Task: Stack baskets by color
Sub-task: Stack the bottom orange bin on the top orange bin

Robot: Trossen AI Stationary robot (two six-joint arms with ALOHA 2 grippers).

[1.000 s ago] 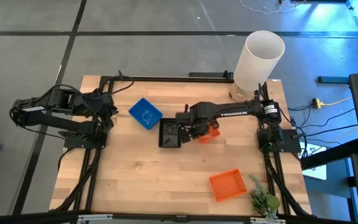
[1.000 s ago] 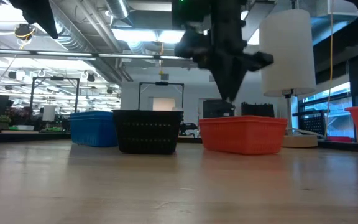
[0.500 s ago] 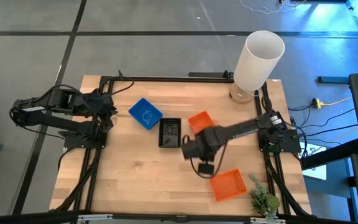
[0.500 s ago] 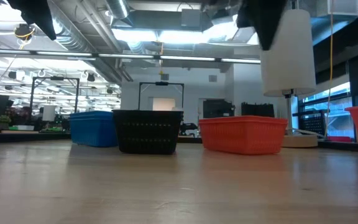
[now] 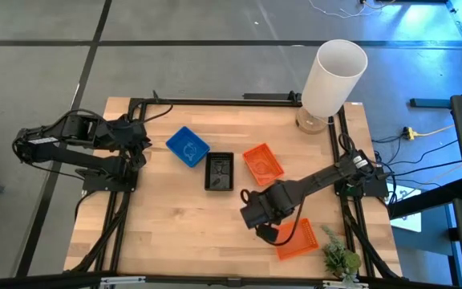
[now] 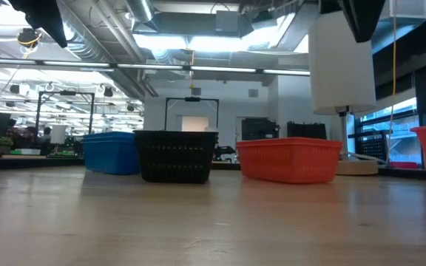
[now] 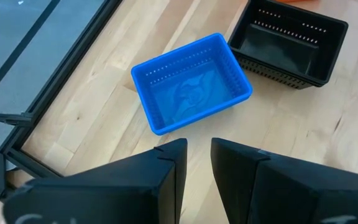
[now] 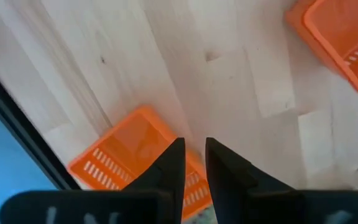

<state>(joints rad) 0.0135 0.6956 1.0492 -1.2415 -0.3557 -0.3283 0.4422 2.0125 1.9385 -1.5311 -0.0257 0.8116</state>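
On the wooden table a blue basket [image 5: 188, 147] [image 7: 191, 84], a black basket [image 5: 219, 171] [image 7: 289, 40] and an orange basket [image 5: 262, 161] [image 8: 347, 37] rest on their bottoms in a row. A second orange basket [image 5: 297, 239] [image 8: 132, 155] lies near the near right corner. My right gripper [image 5: 261, 215] [image 8: 194, 146] hangs above the table beside that basket's left end, pointing down, open by a narrow gap with nothing in it. My left gripper [image 5: 140, 143] [image 7: 199, 144] waits at the left, raised, aimed at the blue basket, open by a narrow gap and empty.
A tall white cylinder [image 5: 333, 74] [image 6: 339, 55] stands at the far right corner. A small green plant [image 5: 339, 258] sits at the near right corner, next to the near orange basket. Bare wood lies across the near left part of the table [image 5: 175, 233].
My right gripper has swung from above the orange basket next to the black one toward the table's near edge, rising a little and rolling about its own axis. It now hangs by the near orange basket. The baskets have stayed where they were.
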